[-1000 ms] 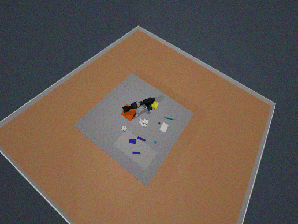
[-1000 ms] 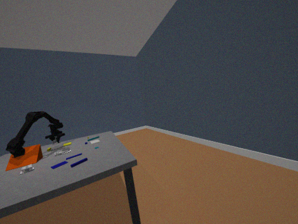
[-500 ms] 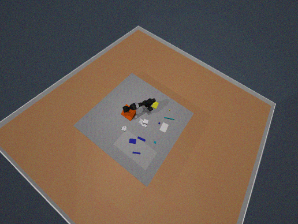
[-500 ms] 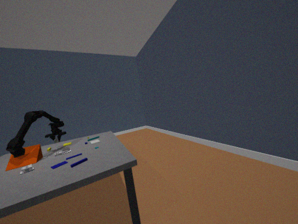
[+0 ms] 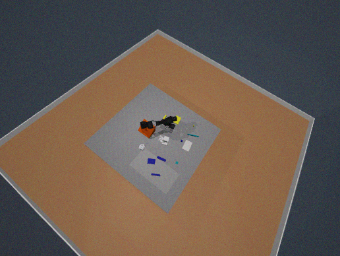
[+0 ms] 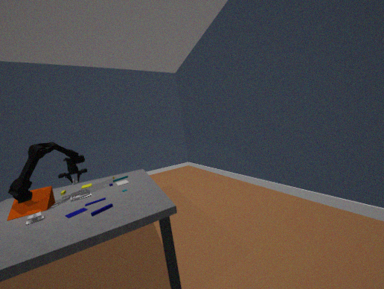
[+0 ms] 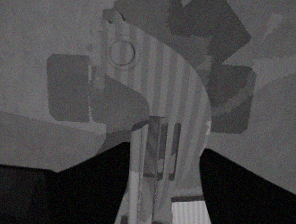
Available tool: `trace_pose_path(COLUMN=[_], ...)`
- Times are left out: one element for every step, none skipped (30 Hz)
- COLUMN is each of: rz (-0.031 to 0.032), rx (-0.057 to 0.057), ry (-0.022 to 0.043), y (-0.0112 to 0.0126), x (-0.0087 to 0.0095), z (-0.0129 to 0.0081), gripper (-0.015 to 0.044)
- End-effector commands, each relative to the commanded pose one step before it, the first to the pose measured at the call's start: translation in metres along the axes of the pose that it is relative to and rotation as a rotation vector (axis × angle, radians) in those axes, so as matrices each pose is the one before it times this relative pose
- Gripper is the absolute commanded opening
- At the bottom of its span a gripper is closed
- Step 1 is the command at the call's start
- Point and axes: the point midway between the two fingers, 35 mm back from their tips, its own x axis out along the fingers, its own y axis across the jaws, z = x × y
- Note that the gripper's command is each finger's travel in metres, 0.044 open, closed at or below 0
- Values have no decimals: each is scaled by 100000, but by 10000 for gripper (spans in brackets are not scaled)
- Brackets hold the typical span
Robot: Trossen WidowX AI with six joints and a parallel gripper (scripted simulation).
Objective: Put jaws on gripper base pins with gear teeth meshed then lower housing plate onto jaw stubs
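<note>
My gripper (image 6: 74, 176) (image 7: 165, 154) is shut on a pale grey jaw (image 7: 172, 75), above the table. In the wrist view the jaw's curved, ribbed body points away from the fingers, with a round hole and gear teeth at its far end and narrow slots between the fingers. A white assembly of several pieces (image 5: 164, 140) (image 6: 80, 195) lies on the table near the arm. A smaller whitish part (image 5: 141, 146) (image 6: 35, 217) lies beside the orange block. Which is the gripper base, and where the second jaw and housing plate are, I cannot tell at this size.
The arm stands on an orange block (image 5: 148, 133) (image 6: 46, 197). A yellow block (image 5: 178, 119) (image 6: 86, 185) lies near the gripper. Several blue pieces, including a flat one (image 5: 151, 161) (image 6: 77, 213), a teal rod (image 5: 193, 135) (image 6: 120, 179) and a white rectangle (image 5: 187, 145) (image 6: 122, 182) lie on the table.
</note>
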Motion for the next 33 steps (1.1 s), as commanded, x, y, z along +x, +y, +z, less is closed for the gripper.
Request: trace_pose_path(rz=[324, -31, -30, -30, -29, -28, -26, -25, -23, -20, -18, -15, -12, -9, -5, -1, 3, 7, 11, 16, 21, 26, 31, 36, 41, 46, 52, 57, 63, 68, 74, 80, 85], rx=[-12623, -2718, -2716, -2715, -2713, -2712, -2711, -2709, -2708, -2707, -2705, -2704, -2703, -2702, -2701, -2700, -2699, -2698, -2696, -2695, -2694, -2693, -2692, -2691, -2691, -2690, -2689, -2688, -2687, -2686, -2685, -2685, -2684], ry=[332, -35, -30, -25, -20, -15, -10, -6, -1, 3, 7, 11, 15, 19, 22, 26, 29, 31, 34, 36, 38, 40, 41, 42, 43, 43, 43, 43, 43, 42, 41, 39, 37], y=[-228, -27, -14, -1, 11, 24, 37, 49, 62, 74, 87, 99, 111, 123, 134, 146, 157, 168, 178, 189, 199, 209, 218, 227, 236, 244, 252, 260, 267, 274, 280, 286, 291], x=[-7, -25, -23, -21, -20, -18, -16, -15, -13, -11, -10, -8, -6, -5, -3, -2, 0, 2, 3, 5, 6, 8, 9, 11, 12, 14, 15, 16, 18, 19, 21, 22, 23], z=[-1645, -335, -336, -336, -335, -335, -333, -332, -329, -327, -323, -320, -315, -311, -306, -300, -294, -288, -281, -274, -266, -258, -250, -241, -232, -222, -212, -202, -192, -181, -171, -160, -148], gripper=[134, 134, 134, 134, 134, 134, 134, 134, 134, 134, 134, 134, 134, 134, 134, 134, 134, 134, 134, 134, 134, 134, 134, 134, 134, 134, 134, 134, 134, 134, 134, 134, 134])
